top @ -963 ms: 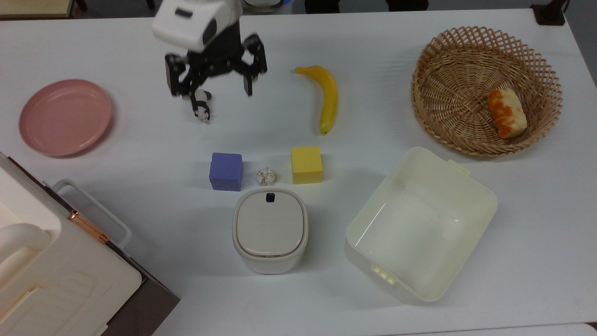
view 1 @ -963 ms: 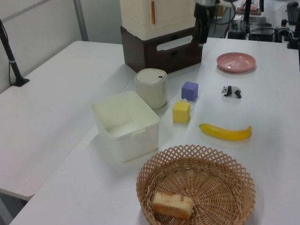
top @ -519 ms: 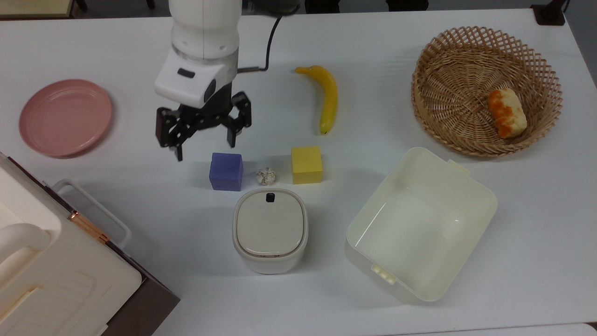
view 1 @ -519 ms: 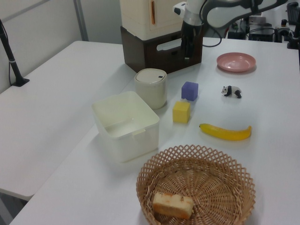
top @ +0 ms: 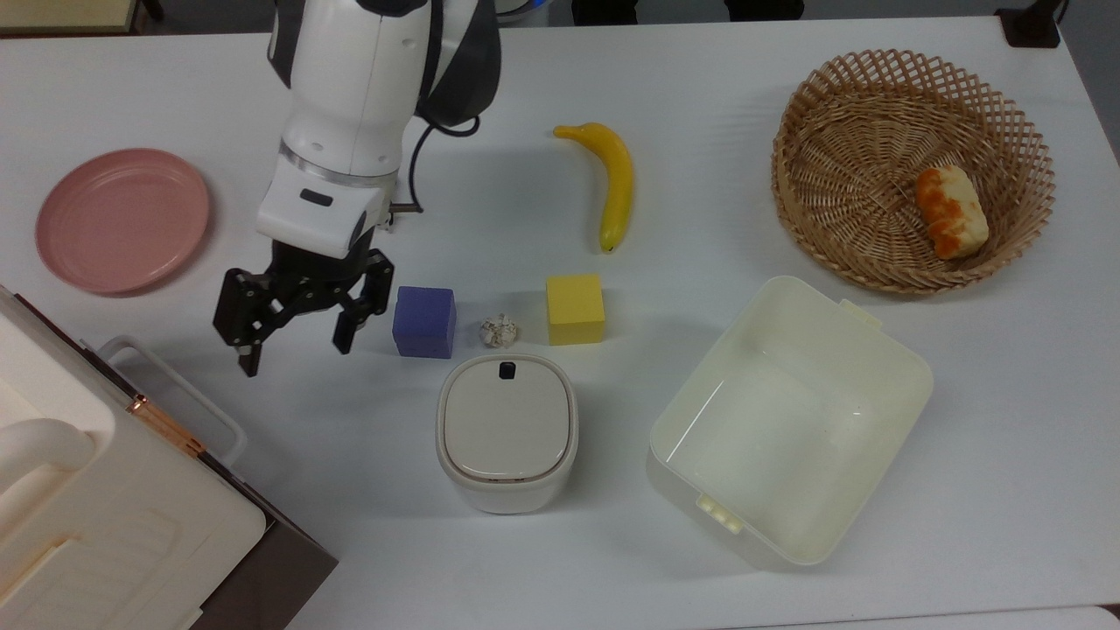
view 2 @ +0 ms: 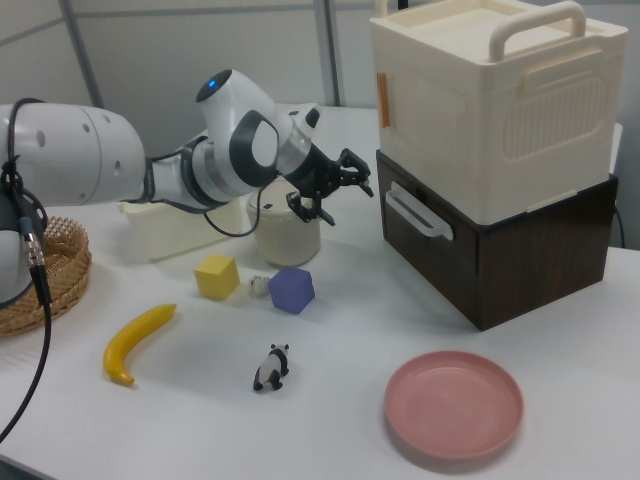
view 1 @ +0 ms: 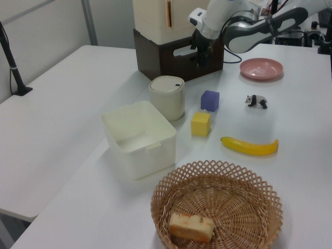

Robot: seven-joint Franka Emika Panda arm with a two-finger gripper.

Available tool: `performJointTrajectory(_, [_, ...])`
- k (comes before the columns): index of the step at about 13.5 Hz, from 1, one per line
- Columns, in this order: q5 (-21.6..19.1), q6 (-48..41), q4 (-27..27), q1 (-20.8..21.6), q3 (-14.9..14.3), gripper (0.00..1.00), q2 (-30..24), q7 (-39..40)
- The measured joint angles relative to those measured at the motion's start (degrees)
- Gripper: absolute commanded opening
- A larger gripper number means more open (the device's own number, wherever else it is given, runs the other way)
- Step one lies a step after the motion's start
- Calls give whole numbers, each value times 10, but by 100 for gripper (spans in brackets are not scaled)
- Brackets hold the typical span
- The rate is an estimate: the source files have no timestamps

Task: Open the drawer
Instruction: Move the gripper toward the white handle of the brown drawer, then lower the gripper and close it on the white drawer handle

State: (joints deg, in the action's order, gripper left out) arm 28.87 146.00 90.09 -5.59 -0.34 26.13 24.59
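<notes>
The gripper (top: 294,343) hangs over the white table (top: 700,96) with its two black fingers (top: 243,337) spread apart and nothing between them. In the top view it sits just to the left of the purple cube (top: 424,321), close beside it but apart. The drawer (view 2: 500,250), a dark brown wooden box under a cream-white cabinet (view 2: 495,100), lies beyond the gripper toward the top view's lower left; its wide white loop handle (top: 179,392) is near the fingertips but not touched, and the drawer front looks flush with the cabinet. In the right view the gripper (view 2: 330,190) points toward the handle (view 2: 415,215) with a clear gap between them. The pink plate (top: 122,219) lies up and to the top view's left of the gripper. Past the purple cube, in the top view, come a small crumpled white lump (top: 499,330) and a yellow cube (top: 575,309). The beige lidded container (top: 506,430) with its black button stands below and to the top view's right of the gripper, and the cream open bin (top: 787,420), the banana (top: 612,179) and the wicker basket (top: 910,166) are well apart from it. A panda figure (view 2: 271,367) stands on the table in the right view.
</notes>
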Motion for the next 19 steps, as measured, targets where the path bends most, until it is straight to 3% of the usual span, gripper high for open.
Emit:
performJointTrajectory(5, [94,80,0,-38,0,96,22,10])
performJointTrajectory(7, [124,94,0,-52,0,91,28,15])
performJointTrajectory(9, [142,95,0,-60,-1,90,33,23])
performJointTrajectory(13, [155,97,0,-73,-1,78,45,39])
performJointTrajectory(19, [183,111,-4,-76,-1,77,47,45])
